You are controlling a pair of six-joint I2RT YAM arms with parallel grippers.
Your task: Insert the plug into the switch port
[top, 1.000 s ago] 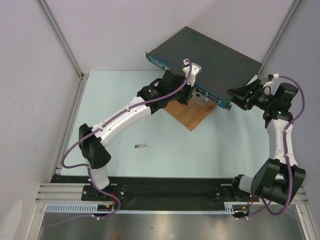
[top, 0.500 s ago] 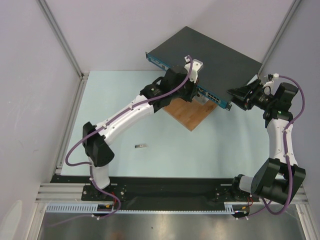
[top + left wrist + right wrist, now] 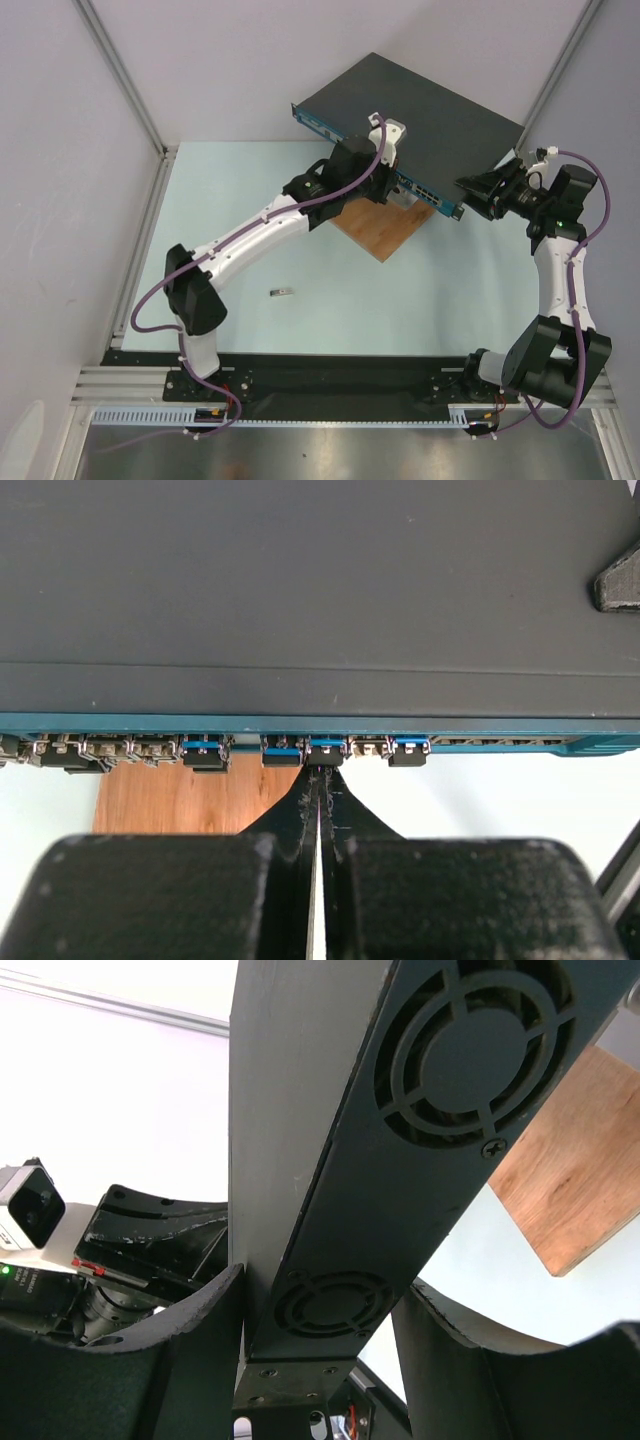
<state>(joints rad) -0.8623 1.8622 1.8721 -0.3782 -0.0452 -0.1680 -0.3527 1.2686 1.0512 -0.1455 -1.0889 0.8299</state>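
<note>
Bright, even light; whited-out wrist backgrounds

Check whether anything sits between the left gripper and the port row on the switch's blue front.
Nothing visible does. In the left wrist view, the left gripper, jaws shut, has its tips right up against a blue-tabbed plug sitting in the port row of the switch. No gap or object shows between them.

rocking white plastic shells (image 3: 255,225) between chunky black joints (image 3: 195,300), purple cables (image 3: 590,215) looped alongside, plus scuffed matte black fingers (image 3: 160,900)
</note>
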